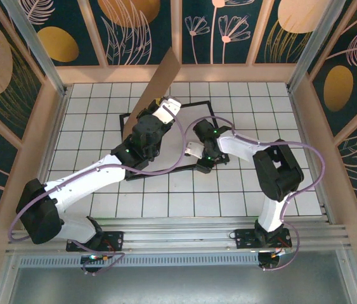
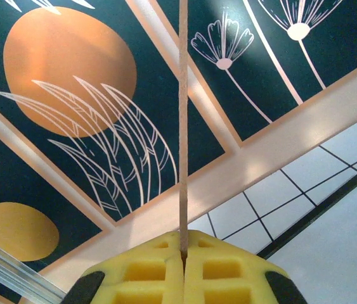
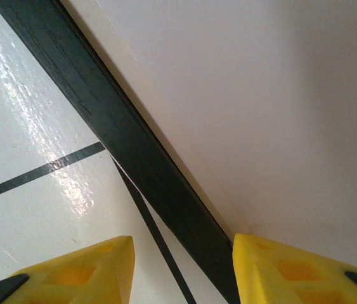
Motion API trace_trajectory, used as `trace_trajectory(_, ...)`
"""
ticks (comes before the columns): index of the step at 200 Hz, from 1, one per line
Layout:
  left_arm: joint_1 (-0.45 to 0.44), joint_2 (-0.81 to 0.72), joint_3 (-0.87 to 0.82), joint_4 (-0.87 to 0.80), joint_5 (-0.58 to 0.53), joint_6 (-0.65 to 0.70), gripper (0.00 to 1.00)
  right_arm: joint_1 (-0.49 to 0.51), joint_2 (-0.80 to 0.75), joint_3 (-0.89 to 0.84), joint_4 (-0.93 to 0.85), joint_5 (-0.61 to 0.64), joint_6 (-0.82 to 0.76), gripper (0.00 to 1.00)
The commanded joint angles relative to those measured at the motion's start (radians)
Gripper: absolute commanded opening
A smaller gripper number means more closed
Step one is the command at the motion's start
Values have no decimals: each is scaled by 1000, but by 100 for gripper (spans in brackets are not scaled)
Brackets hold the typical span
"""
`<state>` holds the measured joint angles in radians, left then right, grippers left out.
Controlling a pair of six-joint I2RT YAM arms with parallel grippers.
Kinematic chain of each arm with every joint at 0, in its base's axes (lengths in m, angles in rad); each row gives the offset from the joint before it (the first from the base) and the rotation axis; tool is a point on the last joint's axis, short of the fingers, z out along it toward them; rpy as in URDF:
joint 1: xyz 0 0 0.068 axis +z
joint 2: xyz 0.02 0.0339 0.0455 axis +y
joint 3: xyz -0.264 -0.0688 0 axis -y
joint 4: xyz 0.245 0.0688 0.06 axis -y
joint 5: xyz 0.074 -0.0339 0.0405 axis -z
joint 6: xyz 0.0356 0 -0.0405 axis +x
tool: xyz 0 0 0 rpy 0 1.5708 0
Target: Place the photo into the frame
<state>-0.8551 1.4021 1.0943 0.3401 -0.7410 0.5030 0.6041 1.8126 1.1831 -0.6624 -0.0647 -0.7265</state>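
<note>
My left gripper point(image 1: 165, 109) is shut on the lower edge of a plain brown backing board point(image 1: 156, 88) and holds it upright above the table's middle. From the left wrist view the board point(image 2: 182, 126) shows edge-on, pinched between the yellow pads of the gripper point(image 2: 184, 253). The frame point(image 1: 197, 103) lies flat on the white tiles. My right gripper point(image 1: 202, 164) is low over its near corner. In the right wrist view the black rim point(image 3: 121, 139) runs diagonally between the open jaws of the gripper point(image 3: 181, 266), with a pale flat surface point(image 3: 260, 114) inside the rim. The photo is hidden.
The white tiled table point(image 1: 260, 190) is boxed in by a low wooden border and dark walls with a floral pattern point(image 1: 330, 38). Purple cables loop over both arms. Both arm bases sit at the near edge point(image 1: 178, 244).
</note>
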Motion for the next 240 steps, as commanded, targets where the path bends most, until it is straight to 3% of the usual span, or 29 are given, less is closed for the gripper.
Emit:
trace_trajectory(1, 16, 7, 5, 19, -32, 17, 0, 9, 23, 14, -23, 22, 2, 45)
trace_trajectory(33, 16, 18, 6, 19, -32, 16, 0, 9, 35, 23, -34, 19, 5, 41)
trace_trajectory(76, 15, 25, 4, 27, -41, 26, 0, 18, 24, 27, -55, 36, 29, 27)
trace_trajectory(194, 17, 35, -4, 34, -44, 29, 0, 43, -14, -38, -22, 108, 63, 16)
trace_trajectory(240, 17, 44, 1, 31, -44, 32, 0, 44, -103, -43, 16, 121, 55, 27)
